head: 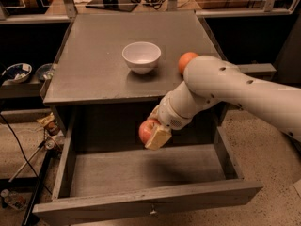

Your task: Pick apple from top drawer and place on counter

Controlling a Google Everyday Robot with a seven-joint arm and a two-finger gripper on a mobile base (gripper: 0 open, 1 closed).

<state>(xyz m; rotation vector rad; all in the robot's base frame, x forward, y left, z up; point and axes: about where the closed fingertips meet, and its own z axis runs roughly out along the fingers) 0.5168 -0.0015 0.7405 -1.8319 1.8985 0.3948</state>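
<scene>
Where the one top drawer (141, 175) stands open, one apple (146, 128) hangs above it in the gripper (152, 133), jaws clenched on it (stem direction unclear); tabletop (94, 72) carries one white bowl (141, 56), one orange (186, 60).

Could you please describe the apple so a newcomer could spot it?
Find the wide grey top drawer, pulled open. Over it, below the front edge of the counter, the pincer holds the apple. It is red and held in the air, unlike the orange fruit resting on the counter near the white bowl.
</scene>
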